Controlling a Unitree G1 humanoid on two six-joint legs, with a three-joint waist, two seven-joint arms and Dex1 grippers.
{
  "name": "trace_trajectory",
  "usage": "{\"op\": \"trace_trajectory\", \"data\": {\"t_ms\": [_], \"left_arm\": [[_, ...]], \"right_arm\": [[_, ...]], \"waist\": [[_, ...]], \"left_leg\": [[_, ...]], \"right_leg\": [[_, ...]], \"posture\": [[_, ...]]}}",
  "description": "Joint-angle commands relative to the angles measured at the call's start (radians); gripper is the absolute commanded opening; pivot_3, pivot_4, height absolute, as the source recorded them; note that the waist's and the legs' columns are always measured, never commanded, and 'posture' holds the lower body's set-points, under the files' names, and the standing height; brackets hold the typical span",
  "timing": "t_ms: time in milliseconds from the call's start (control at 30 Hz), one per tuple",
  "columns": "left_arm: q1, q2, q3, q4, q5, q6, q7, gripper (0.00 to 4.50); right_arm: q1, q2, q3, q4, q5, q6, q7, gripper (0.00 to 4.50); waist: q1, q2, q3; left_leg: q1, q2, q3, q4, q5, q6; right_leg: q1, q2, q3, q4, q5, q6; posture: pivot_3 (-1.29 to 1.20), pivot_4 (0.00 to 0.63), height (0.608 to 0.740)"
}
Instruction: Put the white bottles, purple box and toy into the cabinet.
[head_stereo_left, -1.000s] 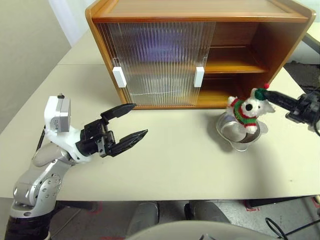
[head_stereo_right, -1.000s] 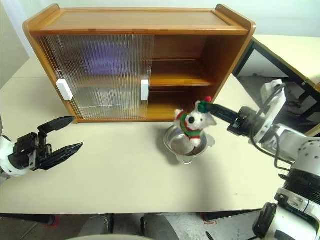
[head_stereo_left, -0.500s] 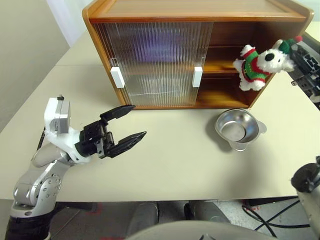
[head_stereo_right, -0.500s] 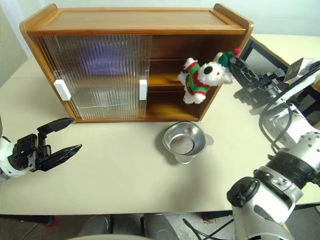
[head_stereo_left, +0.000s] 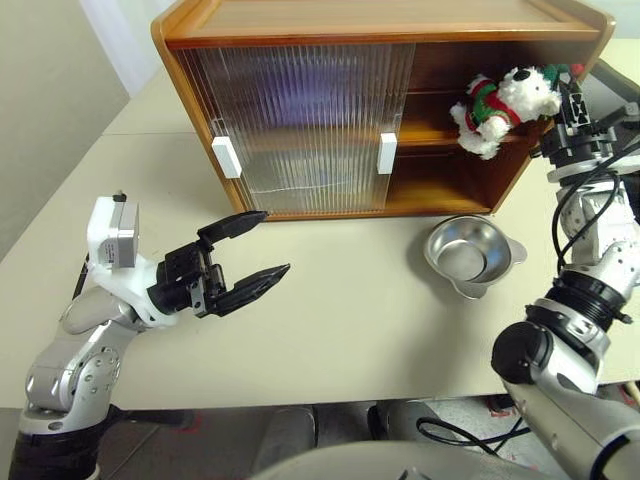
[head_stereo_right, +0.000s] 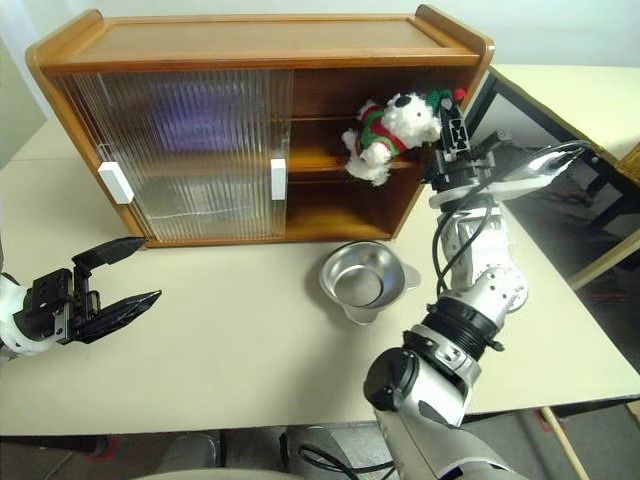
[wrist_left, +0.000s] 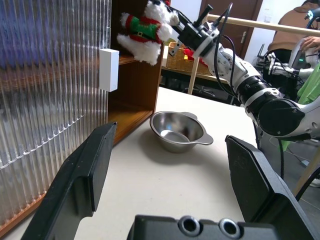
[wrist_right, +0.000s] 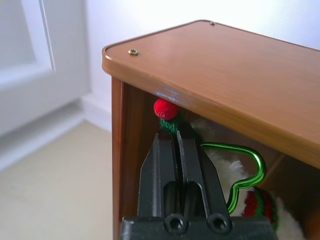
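Fingers of the right gripper (head_stereo_right: 449, 118) were pinched on the toy (head_stereo_right: 388, 128) by its hat, holding it at the cabinet (head_stereo_right: 250, 60) opening, above the bowl (head_stereo_right: 362, 281). Left gripper (head_stereo_left: 252, 252) fingers stood wide, holding nothing.

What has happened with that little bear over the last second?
The right gripper, shut on the toy's hat, lifted it out of the steel bowl up to the cabinet's open upper shelf. The left gripper stayed open above the table; bowl and cabinet doors unchanged.
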Motion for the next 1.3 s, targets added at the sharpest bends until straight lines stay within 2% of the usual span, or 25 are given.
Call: {"op": "trace_trajectory", "data": {"t_ms": [33,267,500,800,1033,1300], "left_arm": [[0.003,0.006,0.008,0.005,0.005,-0.002,-0.006,4.50],[0.005,0.006,0.007,0.007,0.002,0.000,-0.011,4.50],[0.000,0.004,0.004,0.003,0.004,0.002,-0.007,4.50],[0.002,0.005,0.002,-0.014,-0.002,0.011,0.006,4.50],[-0.002,0.010,0.002,-0.038,-0.009,0.030,0.027,4.50],[0.001,0.012,0.003,-0.061,-0.015,0.049,0.050,4.50]], "right_arm": [[-0.016,0.025,0.012,-0.027,0.073,-0.072,-0.042,0.04],[-0.004,0.034,0.053,-0.044,0.137,-0.134,-0.069,0.04],[0.092,0.030,0.200,-0.095,0.052,-0.115,-0.067,0.04],[0.147,0.075,0.328,-0.127,-0.163,-0.264,-0.015,0.04],[0.100,0.077,0.392,-0.009,-0.393,-0.421,0.026,0.04],[0.026,0.125,0.406,0.081,-0.480,-0.516,0.039,0.04]], "waist": [[0.001,0.000,0.000],[0.001,0.001,0.000],[-0.001,0.003,-0.003],[-0.006,0.006,-0.005],[-0.008,0.007,-0.005],[-0.008,0.007,-0.005]], "left_leg": [[0.000,0.000,0.000,0.000,0.000,0.000],[-0.001,0.000,-0.001,0.000,0.000,0.000],[-0.001,0.001,-0.001,0.000,0.000,0.000],[-0.001,0.002,-0.001,0.001,0.000,0.000],[-0.001,0.004,-0.001,0.001,0.000,0.000],[-0.001,0.007,0.002,-0.003,0.000,0.000]], "right_leg": [[0.000,0.000,-0.001,0.000,0.000,0.000],[-0.001,-0.001,-0.002,0.000,0.000,-0.001],[-0.001,-0.001,-0.003,0.000,0.001,-0.002],[-0.001,-0.001,-0.004,0.000,0.002,-0.003],[-0.002,-0.001,-0.005,0.000,0.004,-0.006],[-0.005,-0.001,-0.006,0.000,0.006,-0.009]], "posture": [[-0.07,0.041,0.740],[-0.07,0.036,0.740],[-0.07,0.033,0.740],[-0.06,0.036,0.740],[-0.06,0.040,0.740],[-0.06,0.046,0.740]]}}
